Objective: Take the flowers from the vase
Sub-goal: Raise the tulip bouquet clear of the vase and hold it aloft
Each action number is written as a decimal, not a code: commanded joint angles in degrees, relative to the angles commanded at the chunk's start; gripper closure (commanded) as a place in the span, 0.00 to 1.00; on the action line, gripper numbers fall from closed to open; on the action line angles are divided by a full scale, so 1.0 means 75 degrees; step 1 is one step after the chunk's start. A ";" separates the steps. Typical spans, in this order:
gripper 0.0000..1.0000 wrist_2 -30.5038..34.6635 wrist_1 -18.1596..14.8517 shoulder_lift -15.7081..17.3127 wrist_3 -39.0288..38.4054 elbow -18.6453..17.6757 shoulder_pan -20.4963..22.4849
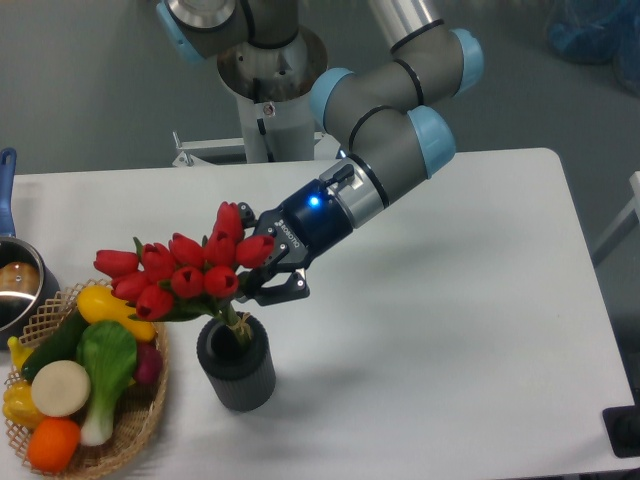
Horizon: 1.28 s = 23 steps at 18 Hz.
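The hand [258, 272] is closed around the flowers [180, 277], gripping the bunch just behind the red heads, its dark fingers [283, 292] showing on the near side. The bunch leans left, heads out over the basket [140, 420] of vegetables near the worktop's [450, 330] front left corner. The stems' [236, 325] lower ends reach into the mouth of the vase [237, 362], which stands upright near the front edge, just right of the basket. A pot [15, 285] sits at the left edge.
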 joint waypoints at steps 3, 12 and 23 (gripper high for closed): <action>0.67 -0.0129 0.0000 0.0200 -0.0399 0.0047 0.0000; 0.67 -0.0411 -0.0012 0.0574 -0.0973 0.0281 0.0269; 0.67 -0.0376 -0.0047 0.1160 -0.1629 0.0141 0.0995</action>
